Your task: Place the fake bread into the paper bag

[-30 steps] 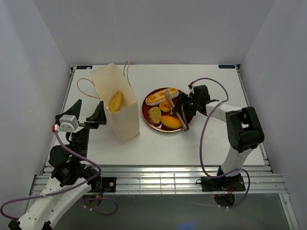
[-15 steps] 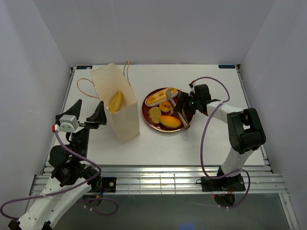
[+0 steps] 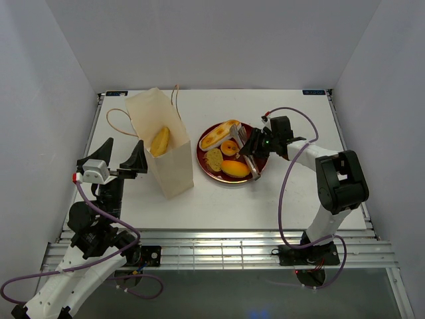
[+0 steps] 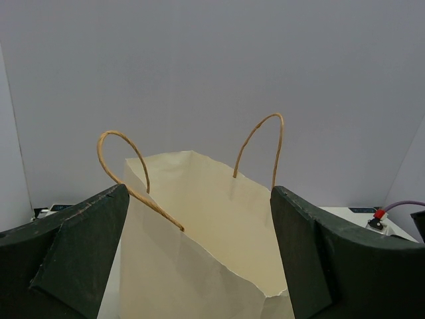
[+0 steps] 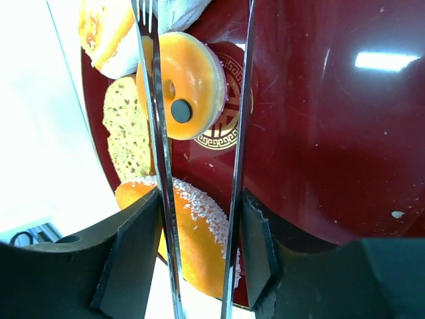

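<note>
Baguette (image 3: 219, 135) has shifted a little toward the bag-side rim of the dark-red plate (image 3: 255, 179) since a second ago, and the tongs (image 5: 242, 133) have drawn narrower. Four pieces are left on the plate: the baguette, a ring donut (image 5: 182, 93) at the centre, a speckled slice (image 3: 214, 158) on the bag side, and a sugared roll (image 3: 237, 169) at the near rim. One yellow roll (image 3: 160, 141) already shows in the mouth of the paper bag (image 3: 169, 166), which stands on the counter (image 3: 219, 199) just left of the plate. So I make it one piece in, four to go. The right hand (image 3: 252, 149) is pinching the metal tongs, a finger pressed on each arm. In the wrist view one tong arm lies across the donut's left part and the other runs just off its opposite edge. I cannot tell whether the donut is caught yet, and it sits flat on the plate, not lifted. The left hand (image 3: 119, 158) is spread wide and holds nothing, hovering just beside the bag's left face. Its own camera looks straight at the open top and cord handles. My read: this is the pick for the second piece, with transfer and drop yet to come.
</note>
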You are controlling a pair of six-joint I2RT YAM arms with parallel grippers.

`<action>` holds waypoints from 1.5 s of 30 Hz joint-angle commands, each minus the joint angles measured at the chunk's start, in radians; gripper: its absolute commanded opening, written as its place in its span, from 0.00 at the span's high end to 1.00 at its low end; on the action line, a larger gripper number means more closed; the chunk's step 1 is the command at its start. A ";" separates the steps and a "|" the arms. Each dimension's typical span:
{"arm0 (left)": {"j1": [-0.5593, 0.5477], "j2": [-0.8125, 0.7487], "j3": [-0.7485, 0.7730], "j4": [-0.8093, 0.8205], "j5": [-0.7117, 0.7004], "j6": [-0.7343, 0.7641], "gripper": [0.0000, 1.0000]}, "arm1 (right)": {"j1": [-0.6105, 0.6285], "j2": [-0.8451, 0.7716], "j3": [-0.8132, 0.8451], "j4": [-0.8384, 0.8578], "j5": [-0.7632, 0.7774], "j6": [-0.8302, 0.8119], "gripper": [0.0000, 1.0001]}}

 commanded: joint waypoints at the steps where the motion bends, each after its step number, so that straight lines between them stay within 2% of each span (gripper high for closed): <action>1: -0.005 0.000 -0.007 0.012 0.012 0.008 0.02 | -0.010 -0.038 0.032 0.033 -0.050 0.009 0.48; 5: -0.005 0.000 -0.006 0.011 0.014 0.009 0.02 | -0.022 -0.047 0.035 0.033 -0.078 0.018 0.49; 11: -0.005 -0.002 -0.007 0.012 0.011 0.011 0.02 | -0.036 -0.047 0.041 0.033 -0.136 0.039 0.55; 17: -0.005 -0.004 -0.009 0.014 0.010 0.011 0.02 | -0.051 -0.070 0.033 0.035 -0.168 0.061 0.56; 25: -0.005 -0.002 -0.009 0.014 0.012 0.011 0.02 | -0.074 -0.130 0.007 0.029 -0.194 0.078 0.45; 38: -0.007 0.000 -0.009 0.014 0.015 0.009 0.02 | -0.094 -0.119 -0.020 -0.001 -0.202 0.102 0.42; 45: -0.007 -0.004 -0.009 0.014 0.017 0.008 0.02 | -0.098 -0.093 -0.020 -0.001 -0.193 0.108 0.37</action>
